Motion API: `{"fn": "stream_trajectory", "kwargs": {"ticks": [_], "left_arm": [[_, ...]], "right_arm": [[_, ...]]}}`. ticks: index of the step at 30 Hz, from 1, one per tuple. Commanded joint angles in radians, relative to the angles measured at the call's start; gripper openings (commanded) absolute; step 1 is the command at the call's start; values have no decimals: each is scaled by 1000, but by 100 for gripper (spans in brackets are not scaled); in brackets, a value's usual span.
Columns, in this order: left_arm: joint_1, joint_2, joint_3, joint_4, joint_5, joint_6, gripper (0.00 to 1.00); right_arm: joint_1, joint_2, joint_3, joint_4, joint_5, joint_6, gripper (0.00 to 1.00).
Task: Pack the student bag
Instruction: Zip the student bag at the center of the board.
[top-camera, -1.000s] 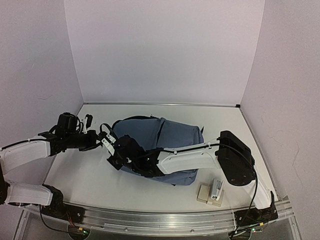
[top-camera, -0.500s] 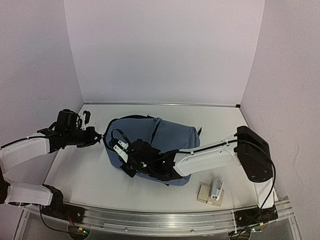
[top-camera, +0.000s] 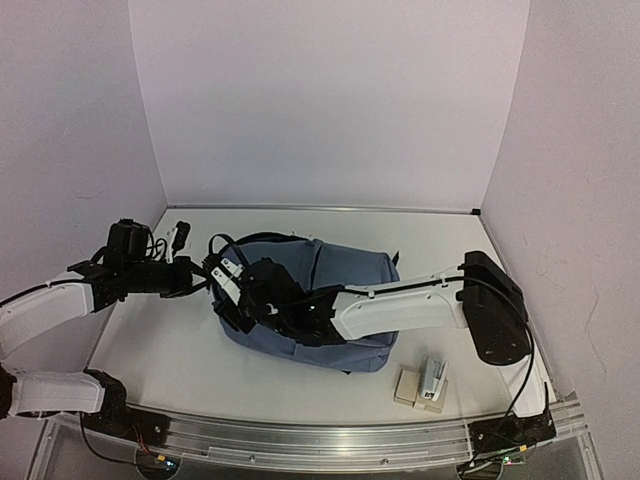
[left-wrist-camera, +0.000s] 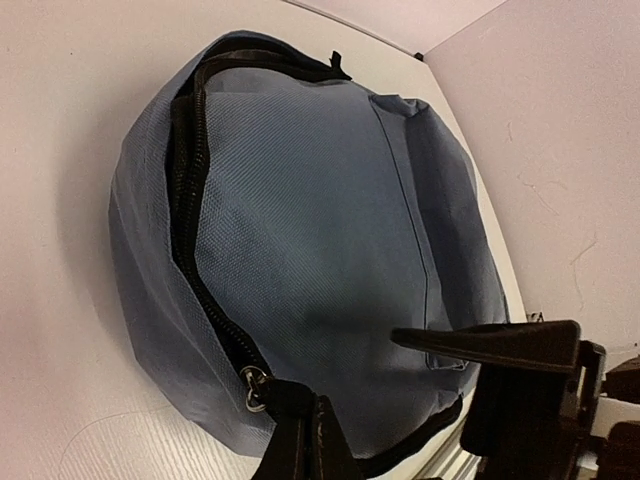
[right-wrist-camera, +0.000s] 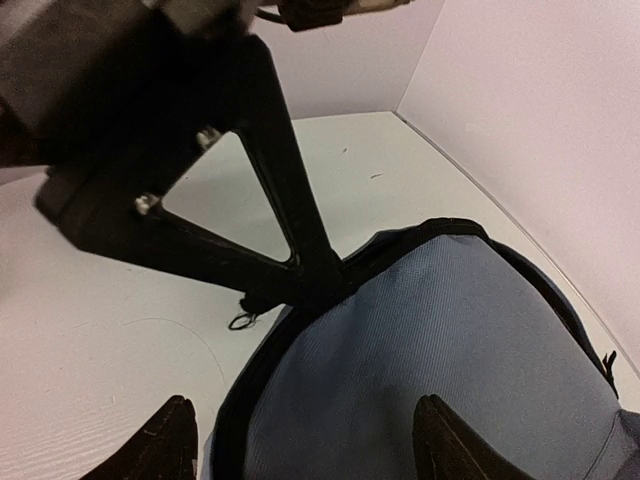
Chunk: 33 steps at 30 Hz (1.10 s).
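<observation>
Holding the bag (top-camera: 340, 295) mid-tabletop (top-camera: 160, 350) by its left rim: left gripper (right-wrist-camera: 312, 282) is clamped on the zip edge just beside the pull (left-wrist-camera: 250, 385), and right gripper (right-wrist-camera: 300, 442) is spread wide and empty, hovering over that same end. Over the last second the bag got tugged slightly left and the right gripper swung back to the rim next to the left one, so I read this as still working the mouth open. Nothing looks packed yet; two small items (top-camera: 422, 383) sit right together near the right base.
</observation>
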Motion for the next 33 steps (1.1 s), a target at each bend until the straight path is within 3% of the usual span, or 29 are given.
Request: {"fn": "stream_trajectory", "kwargs": {"ticks": [1,4,5,9,11,12,17,27,33], "left_arm": [[-7,-60,-5,50,39,-5,0],[-8,-61,-6,36,33,-7,0],[-8,-61,-6,35,30,-7,0],[-9,-57,6,6,-33,-9,0],[-8,-56,11,-13,-110,-23,0],[-7,-56,8,-9,-144,-34,0],[17,-2,37,-4,-269,-56,0],[42,133,104,157,-295,-70,0],[65,153,154,102,-339,-50,0]], "right_arm": [[-14,73,85,1,-13,-20,70],[-14,111,133,-15,-19,-22,69],[-14,119,145,-18,-14,-22,63],[-14,117,154,-23,6,-14,18],[-14,89,129,-21,4,-10,3],[-13,71,113,-21,-4,-9,0],[-2,-61,-30,-21,-42,17,0],[43,-251,-262,-39,-126,121,0],[58,-299,-329,-64,-87,153,0]]}}
